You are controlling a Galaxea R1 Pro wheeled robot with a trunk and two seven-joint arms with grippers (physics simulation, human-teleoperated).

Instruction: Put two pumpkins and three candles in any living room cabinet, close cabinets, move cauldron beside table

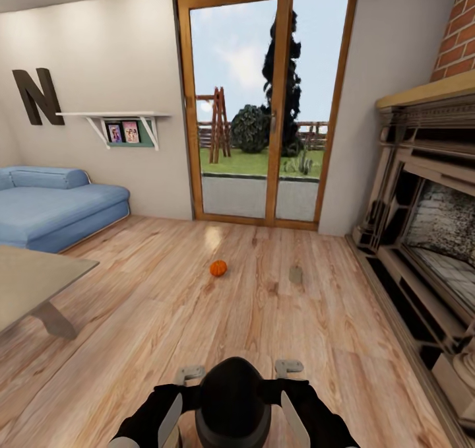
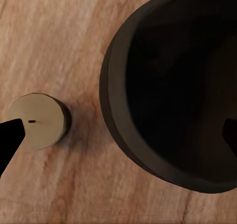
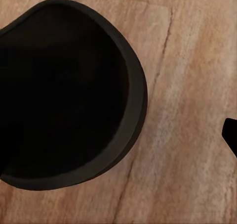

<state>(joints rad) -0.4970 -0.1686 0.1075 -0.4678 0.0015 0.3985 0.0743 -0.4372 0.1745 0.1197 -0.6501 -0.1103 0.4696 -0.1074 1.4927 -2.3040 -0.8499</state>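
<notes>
A small bright-orange ribbed pumpkin (image 1: 218, 268) sits on the pale wooden plank floor (image 1: 132, 342) at about 12 o'clock from the robot, before the glass doors (image 1: 267, 98), with a squat grey-brown candle stub (image 1: 295, 274) near it toward 1 o'clock. In the left wrist view another squat beige candle (image 2: 38, 121) stands just beside the round dark cauldron (image 2: 148, 150), apart from it. The right wrist view shows the cauldron's rim (image 3: 133, 120) too. Whether either arm's fingers are released or clenched cannot be told.

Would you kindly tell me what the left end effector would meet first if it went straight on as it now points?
Probably the rim of the dark round cauldron; depth is unclear.
</notes>
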